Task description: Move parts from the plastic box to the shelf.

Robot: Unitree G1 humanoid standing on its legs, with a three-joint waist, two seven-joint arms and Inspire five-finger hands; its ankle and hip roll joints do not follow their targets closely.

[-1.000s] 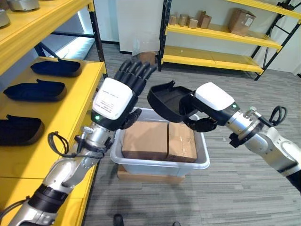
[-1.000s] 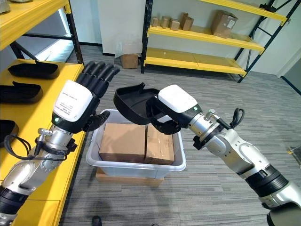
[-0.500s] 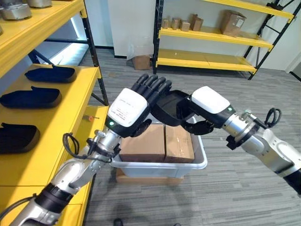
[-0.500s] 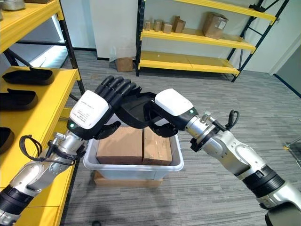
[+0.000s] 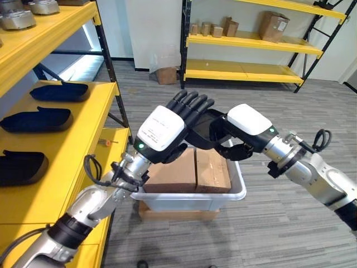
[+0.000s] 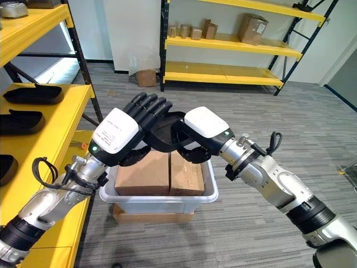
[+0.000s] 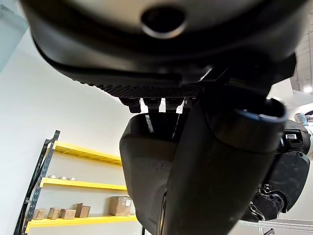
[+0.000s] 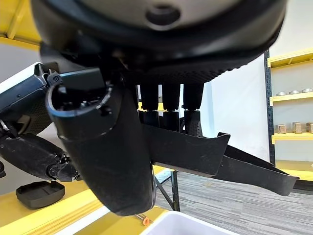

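1 black part btwn 2 robot hands; 2 cartons in box.

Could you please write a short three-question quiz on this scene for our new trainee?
1. True or false: the right hand holds the black moulded plastic part above the white plastic box.
2. What lies inside the white plastic box? A) brown cardboard boxes B) metal bolts C) blue cloths
3. Fill in: the left hand, fingers straight, reaches the black part from the side of the ______ metal shelf.

Key:
1. True
2. A: two brown cardboard boxes lie side by side.
3. Yellow; similar black parts already lie on it.
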